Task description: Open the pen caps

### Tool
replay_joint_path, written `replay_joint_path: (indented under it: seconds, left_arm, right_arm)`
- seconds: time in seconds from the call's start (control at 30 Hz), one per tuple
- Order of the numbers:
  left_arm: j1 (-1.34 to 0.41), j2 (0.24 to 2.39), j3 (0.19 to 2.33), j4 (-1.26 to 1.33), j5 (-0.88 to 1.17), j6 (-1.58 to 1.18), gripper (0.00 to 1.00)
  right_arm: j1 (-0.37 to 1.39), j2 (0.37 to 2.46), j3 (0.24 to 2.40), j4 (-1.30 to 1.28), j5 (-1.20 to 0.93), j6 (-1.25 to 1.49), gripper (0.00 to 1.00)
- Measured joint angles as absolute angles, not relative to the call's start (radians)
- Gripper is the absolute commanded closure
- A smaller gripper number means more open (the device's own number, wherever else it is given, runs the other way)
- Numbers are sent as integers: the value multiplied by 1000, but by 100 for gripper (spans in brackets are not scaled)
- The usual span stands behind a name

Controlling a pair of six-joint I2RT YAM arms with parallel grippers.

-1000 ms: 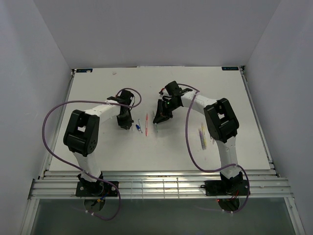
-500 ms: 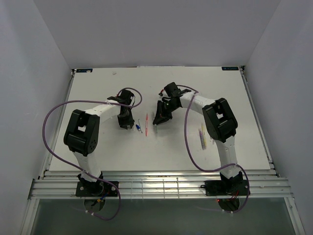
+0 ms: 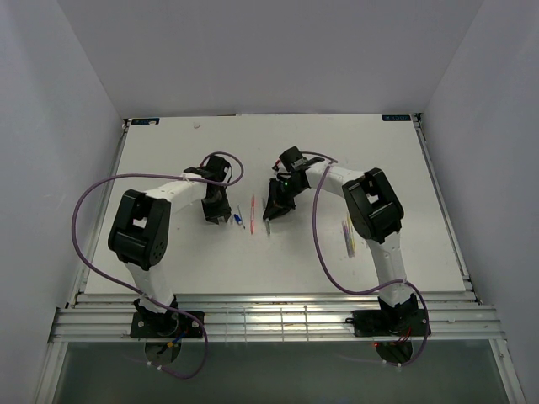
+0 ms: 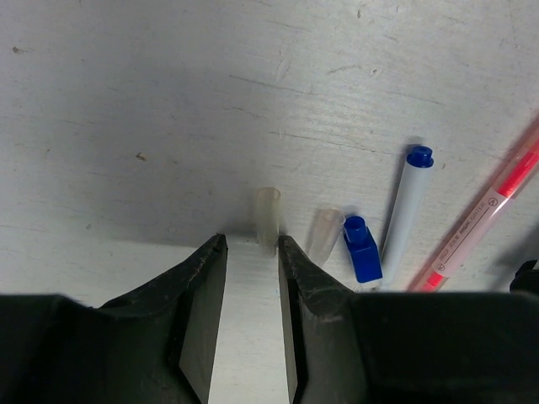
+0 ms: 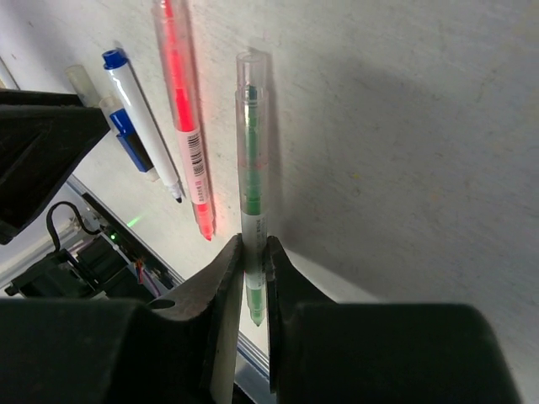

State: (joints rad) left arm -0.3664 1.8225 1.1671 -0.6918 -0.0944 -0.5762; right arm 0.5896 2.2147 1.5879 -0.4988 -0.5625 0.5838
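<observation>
My right gripper (image 5: 253, 246) is shut on a green pen (image 5: 251, 168) near its tip end; the pen's clear cap (image 5: 253, 71) is still on its far end. A red pen (image 5: 181, 118) and an uncapped blue-white pen (image 5: 135, 109) lie on the table beside it. My left gripper (image 4: 251, 242) is open and empty, low over the table. A loose clear cap (image 4: 267, 215) lies just ahead of its right fingertip. A second clear cap (image 4: 324, 236) and a blue cap (image 4: 362, 248) lie to the right, next to the blue-white pen (image 4: 407, 206) and the red pen (image 4: 488, 219).
In the top view the two grippers (image 3: 217, 212) (image 3: 271, 209) face each other at mid-table, with the blue-white pen (image 3: 240, 217) and the red pen (image 3: 253, 213) between them. Several yellow and green pens (image 3: 348, 234) lie beside the right arm. White walls enclose the table.
The right arm's elbow has swung slightly left while its gripper stays on the green pen. The left arm has barely moved.
</observation>
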Motion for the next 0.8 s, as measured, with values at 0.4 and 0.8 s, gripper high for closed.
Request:
replay_joint_path:
  seconds: [0.4, 0.8]
  left_arm:
    - [-367, 1816, 1164, -709, -95, -585, 57]
    - [-367, 1736, 1158, -742, -79, -627, 57]
  right_arm:
    - [590, 2219, 1603, -503, -563, 561, 61]
    - [563, 2189, 1679, -593, -485, 484, 60]
